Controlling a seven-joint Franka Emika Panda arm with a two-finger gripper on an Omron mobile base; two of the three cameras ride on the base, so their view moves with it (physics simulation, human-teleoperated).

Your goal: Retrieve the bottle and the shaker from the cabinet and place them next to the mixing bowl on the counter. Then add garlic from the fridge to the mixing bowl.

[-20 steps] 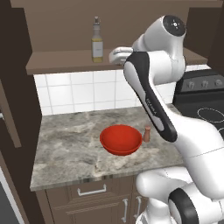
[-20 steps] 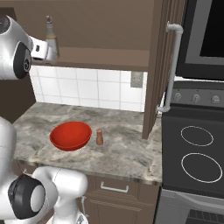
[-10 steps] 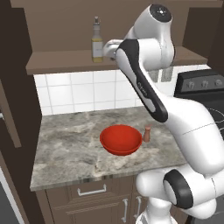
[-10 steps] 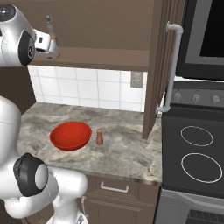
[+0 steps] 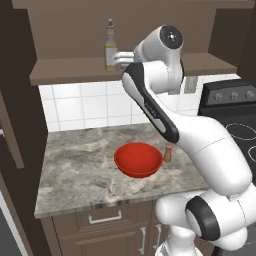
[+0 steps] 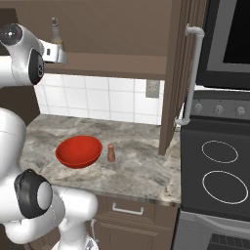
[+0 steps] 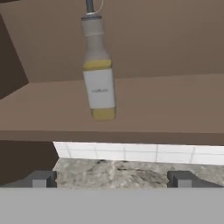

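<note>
**Open gripper level with the bottle on the cabinet shelf**

The bottle (image 5: 110,47) stands upright on the open cabinet shelf (image 5: 70,70), above the tiled wall (image 5: 80,105). Its long axis runs straight up and down, with the dark narrow neck and cap at the top and the yellow liquid and white label lower on the body. In the hand view the bottle (image 7: 98,72) sits above and between the two finger tips, leaning slightly in that picture, which rolls with the hand. Nothing else stands on the shelf close to it, and the shelf surface around its base is bare wood.

The gripper (image 5: 121,61) is raised to shelf height, just beside the bottle on its right in the left base view. Its jaws are spread wide and hold nothing; the two finger tips (image 7: 40,178) sit far apart at the bottom of the hand view, short of the bottle.

Below, on the grey stone counter (image 5: 75,170), the red mixing bowl (image 5: 138,159) rests near the middle. The small brown shaker (image 5: 168,153) stands upright just beside the bowl on its right, close to but apart from the rim. In the right base view an open cabinet door (image 6: 178,68) with a long pale handle (image 6: 191,73) hangs at the counter's right end, and the black stove (image 6: 219,171) lies beyond it.
</note>
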